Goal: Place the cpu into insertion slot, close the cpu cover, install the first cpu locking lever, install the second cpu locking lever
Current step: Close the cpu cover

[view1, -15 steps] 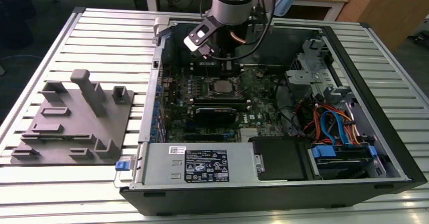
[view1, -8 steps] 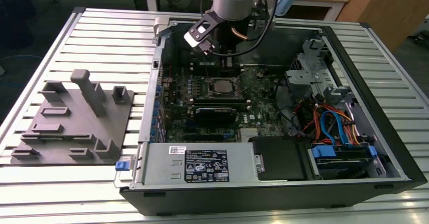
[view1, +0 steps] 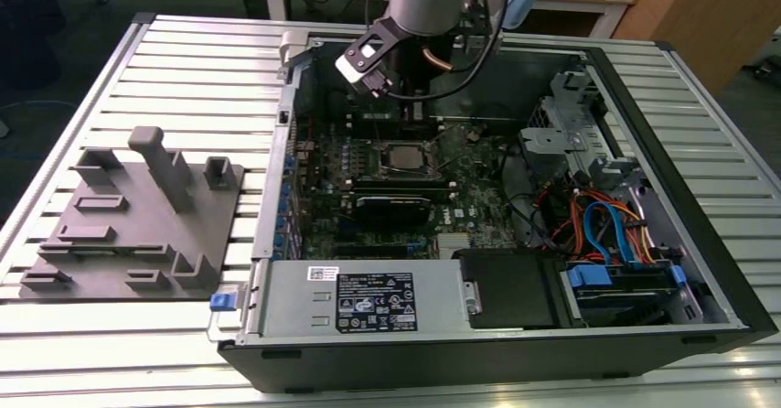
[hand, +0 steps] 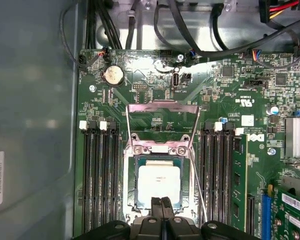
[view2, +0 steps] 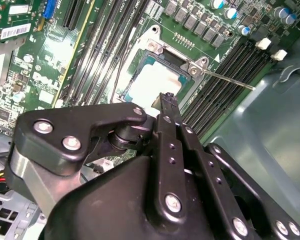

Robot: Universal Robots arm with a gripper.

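The cpu [hand: 160,181] lies flat in the insertion slot [hand: 128,199], its pale metal top facing up; it is also in the second wrist view [view2: 151,82] and the exterior view [view1: 401,156]. The cpu cover [hand: 162,106] is swung open, away from the chip, and green board shows through its window. A thin locking lever [hand: 199,196] stands free beside the socket, a bright rod [view2: 231,80]. My gripper [hand: 161,201] is shut with nothing between its fingers. Its tips [view2: 166,96] hang just over the chip's edge farthest from the cover hinge.
Long black memory slots [hand: 100,175] flank the socket on both sides. A coin battery [hand: 112,75] and black cables [hand: 190,35] lie beyond the cover. The case wall [hand: 30,125] is close by. A grey fixture [view1: 134,216] sits at the exterior view's left.
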